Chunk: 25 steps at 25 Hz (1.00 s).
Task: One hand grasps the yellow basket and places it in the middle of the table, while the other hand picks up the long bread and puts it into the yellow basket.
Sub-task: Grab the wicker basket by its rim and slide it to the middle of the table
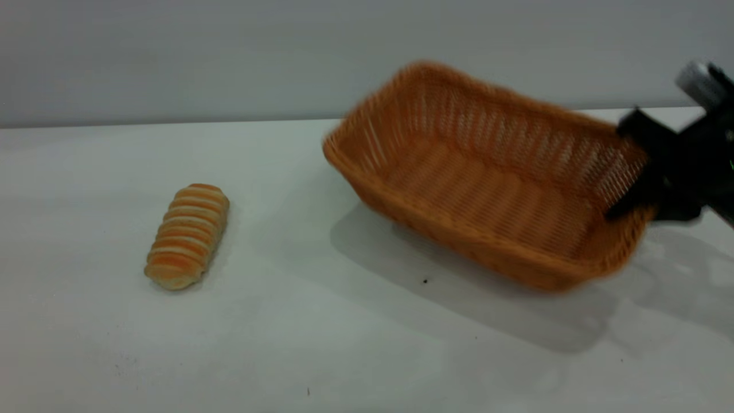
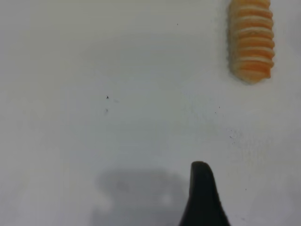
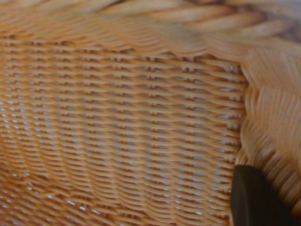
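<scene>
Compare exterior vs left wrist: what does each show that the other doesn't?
Exterior only: the yellow basket, tilted and lifted off the table, gripped at its right end wall by the right gripper. Left wrist only: one dark finger of the left gripper above bare table, well apart from the bread. Both: the long bread lying untouched on the white table.

long bread [image 1: 187,236] left on table [image 1: 287,344], yellow basket [image 1: 487,178] right

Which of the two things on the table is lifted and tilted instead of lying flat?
The yellow basket. The right hand grips its end wall, holding it tilted above its shadow, while the long bread lies flat on the table.
</scene>
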Each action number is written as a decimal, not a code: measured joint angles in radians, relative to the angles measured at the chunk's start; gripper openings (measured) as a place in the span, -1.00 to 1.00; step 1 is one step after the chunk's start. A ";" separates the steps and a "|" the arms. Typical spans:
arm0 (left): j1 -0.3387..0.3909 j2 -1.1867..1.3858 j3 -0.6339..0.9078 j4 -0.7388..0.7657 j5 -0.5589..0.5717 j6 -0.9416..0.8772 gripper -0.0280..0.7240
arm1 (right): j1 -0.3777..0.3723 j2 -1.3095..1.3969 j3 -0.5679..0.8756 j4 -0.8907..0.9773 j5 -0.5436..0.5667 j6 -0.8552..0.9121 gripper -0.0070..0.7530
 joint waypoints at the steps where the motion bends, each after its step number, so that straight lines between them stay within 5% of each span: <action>1: 0.000 0.000 0.000 0.000 0.000 0.000 0.58 | 0.007 0.000 -0.032 -0.026 0.023 0.009 -0.74; 12: 0.000 0.000 0.000 0.000 0.000 0.000 0.57 | 0.203 0.118 -0.424 -0.628 0.266 0.415 -0.74; 20: 0.000 0.000 0.000 0.000 0.003 0.000 0.57 | 0.250 0.194 -0.509 -0.658 0.320 0.470 -0.65; 25: 0.000 0.000 0.000 0.000 0.003 0.000 0.57 | 0.250 0.199 -0.511 -0.657 0.329 0.468 -0.23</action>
